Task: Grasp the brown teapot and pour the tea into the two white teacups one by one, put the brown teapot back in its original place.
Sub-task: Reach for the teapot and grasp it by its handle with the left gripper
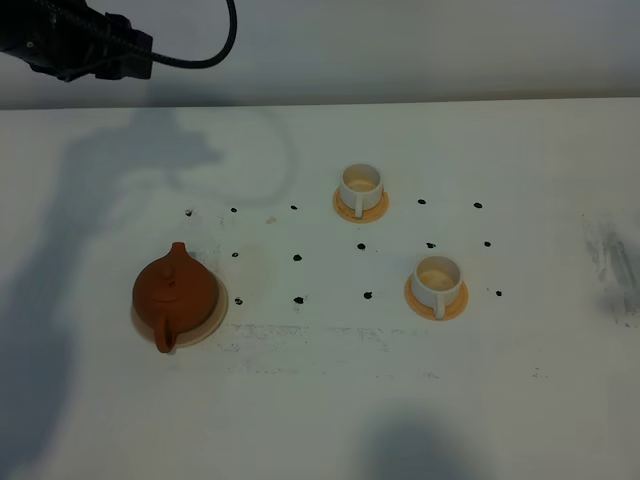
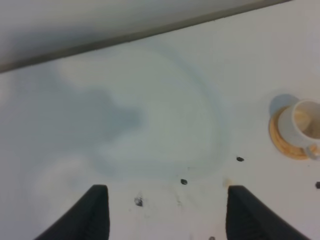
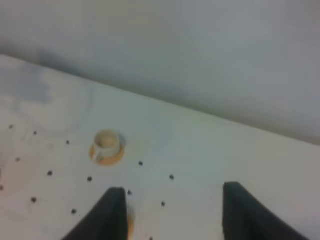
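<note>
The brown teapot (image 1: 175, 288) sits lower left on its coaster (image 1: 217, 312), the upper teacup (image 1: 361, 186) and lower teacup (image 1: 438, 278) look tan inside, and the left gripper (image 2: 167, 189) and right gripper (image 3: 174, 187) gape empty.

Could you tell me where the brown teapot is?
The brown teapot sits on its beige coaster, left in the exterior high view, apart from both white teacups.

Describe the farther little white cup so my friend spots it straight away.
On the white table, look right of the brown teapot to two white teacups on orange saucers. The farther teacup stands nearer the table's back edge and nearer the teapot; the other teacup sits further right and forward.
</note>
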Available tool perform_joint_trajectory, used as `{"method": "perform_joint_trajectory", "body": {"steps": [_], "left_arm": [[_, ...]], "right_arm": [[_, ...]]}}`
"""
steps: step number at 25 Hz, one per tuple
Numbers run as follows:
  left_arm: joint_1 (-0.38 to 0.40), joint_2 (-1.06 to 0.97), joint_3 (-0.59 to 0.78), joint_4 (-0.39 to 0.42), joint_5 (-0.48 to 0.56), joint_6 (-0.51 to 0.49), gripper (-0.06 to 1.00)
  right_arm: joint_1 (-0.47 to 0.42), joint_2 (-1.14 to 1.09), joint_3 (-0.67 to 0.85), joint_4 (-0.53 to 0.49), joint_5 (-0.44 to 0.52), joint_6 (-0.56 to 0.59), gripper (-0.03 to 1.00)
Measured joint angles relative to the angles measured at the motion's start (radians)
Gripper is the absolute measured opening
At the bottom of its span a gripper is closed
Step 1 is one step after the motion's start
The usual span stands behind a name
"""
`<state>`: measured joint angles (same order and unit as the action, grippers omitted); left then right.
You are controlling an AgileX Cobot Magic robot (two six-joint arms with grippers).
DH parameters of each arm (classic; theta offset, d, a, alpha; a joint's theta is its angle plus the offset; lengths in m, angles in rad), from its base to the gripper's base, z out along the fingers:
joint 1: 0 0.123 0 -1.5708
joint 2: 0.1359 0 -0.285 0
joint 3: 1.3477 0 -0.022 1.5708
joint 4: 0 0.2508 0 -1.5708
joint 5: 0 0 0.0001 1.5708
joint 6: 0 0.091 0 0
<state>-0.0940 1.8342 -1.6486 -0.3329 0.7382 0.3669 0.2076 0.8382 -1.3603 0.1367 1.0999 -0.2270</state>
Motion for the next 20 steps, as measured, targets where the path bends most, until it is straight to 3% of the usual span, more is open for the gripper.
{"method": "perform_joint_trajectory", "body": {"steps": [6,11,15,20], "left_arm": [[-0.004,0.000,0.000,0.145,0.039,-0.118,0.50],[-0.082,0.000,0.000,0.291,0.076,-0.200,0.50],[-0.152,-0.022,0.000,0.316,0.103,-0.214,0.50],[-0.185,-0.130,0.021,0.325,0.102,-0.222,0.50]], "right_arm": [[0.000,-0.211,0.160,0.001,0.021,0.028,0.42],[0.000,-0.365,0.271,0.001,0.044,0.035,0.42],[0.000,-0.464,0.355,0.002,0.047,0.049,0.42],[0.000,-0.553,0.451,0.004,0.048,0.054,0.41]]}}
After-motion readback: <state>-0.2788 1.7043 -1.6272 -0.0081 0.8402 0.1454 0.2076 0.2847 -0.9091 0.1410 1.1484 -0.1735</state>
